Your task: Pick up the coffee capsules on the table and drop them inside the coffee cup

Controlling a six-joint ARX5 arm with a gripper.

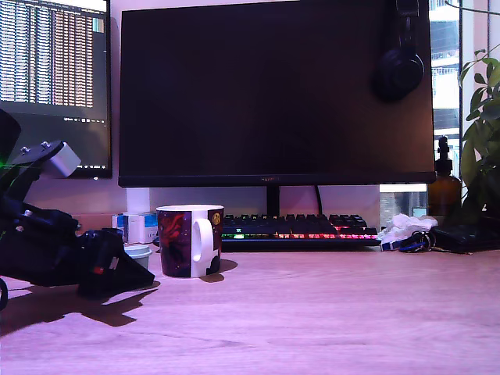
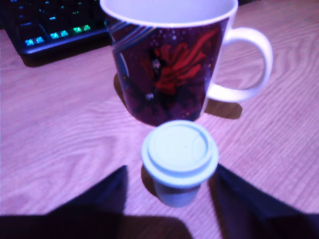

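Observation:
A pale grey-green coffee capsule (image 2: 179, 164) stands rim-up on the wooden table, just in front of the coffee cup (image 2: 169, 74). The cup is a mug with dark red-and-purple artwork and a white handle. My gripper (image 2: 172, 204) is open, with one dark finger (image 2: 102, 199) on each side of the capsule and a gap at both sides. In the exterior view the gripper (image 1: 144, 275) lies low on the table at the left. The capsule (image 1: 139, 251) peeks out behind it, left of the cup (image 1: 190, 241). The cup's inside is hidden.
Small white-and-blue boxes (image 1: 137, 226) stand behind the capsule. A backlit keyboard (image 1: 297, 228) runs behind the cup under a large monitor (image 1: 273, 94). At the exterior view's right are crumpled tissue and keys (image 1: 406, 230), a brown bottle (image 1: 443, 183) and a plant (image 1: 484, 117).

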